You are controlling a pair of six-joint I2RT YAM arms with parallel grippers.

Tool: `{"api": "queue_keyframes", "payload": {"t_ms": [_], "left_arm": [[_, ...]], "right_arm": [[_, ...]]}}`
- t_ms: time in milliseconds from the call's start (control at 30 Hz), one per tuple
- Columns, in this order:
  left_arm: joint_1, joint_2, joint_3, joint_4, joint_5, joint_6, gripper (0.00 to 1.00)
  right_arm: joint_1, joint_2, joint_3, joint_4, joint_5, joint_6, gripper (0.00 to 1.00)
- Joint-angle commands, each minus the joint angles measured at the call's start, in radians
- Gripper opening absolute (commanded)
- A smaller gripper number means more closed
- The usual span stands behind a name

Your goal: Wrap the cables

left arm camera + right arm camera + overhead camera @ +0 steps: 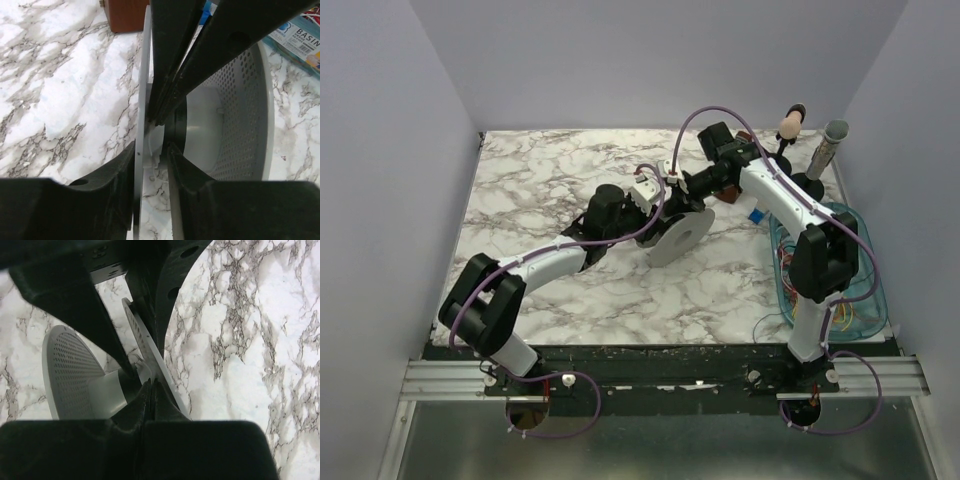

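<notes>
Right of the spool [680, 232] and well apart from it lie the cables [842, 318]: a thin red, orange and yellow tangle in the clear basin [775, 240]. One strand trails over the basin's near rim onto the marble table [540, 190]. No wire seen on the spool; the hub looks bare in both wrist views. The spool stands on edge.

Left gripper [151, 150]: jaws narrow, closing around one flange of the spool, not yet gripping it. Right gripper [150, 387]: fingers pressed together, tips at the hub between the flanges. No wire made out between them, though one would be too fine to rule out.

Step, as judged: readying the spool; winding not begun. The next move likely calls for the right arm to leave the hub, reach to the basin, draw one free end from the tangle and bring it to the hub while the left holds firm.

Count:
- Spool: one.
- Basin: one.
- Cable tangle: one, strands uncountable.
- Grippers: two.
- Brown block [725, 195]: one, just beyond the spool.
- Blue-printed box [757, 214]: one, just beyond the spool.
- Upright rods [790, 125]: two, farther beyond.
</notes>
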Motion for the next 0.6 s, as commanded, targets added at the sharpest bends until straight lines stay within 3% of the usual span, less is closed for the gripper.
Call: {"api": "queue_keyframes", "payload": {"t_ms": [0,200,433,567], "left_arm": [[-0.009,0.022,0.026,0.053,0.01,0.022,0.31],[-0.016,0.024,0.02,0.084,0.046,0.012,0.01],[-0.02,-0.01,-0.015,0.1,0.094,-0.009,0.0],[-0.021,-0.018,-0.02,0.096,0.047,-0.034,0.0]], "right_arm": [[0.002,-0.044,-0.04,-0.016,-0.017,-0.015,0.01],[0.0,-0.049,-0.051,0.013,-0.029,0.0,0.01],[0.0,-0.041,-0.043,0.034,-0.018,0.029,0.01],[0.0,-0.055,-0.06,0.074,0.003,0.061,0.02]]}}
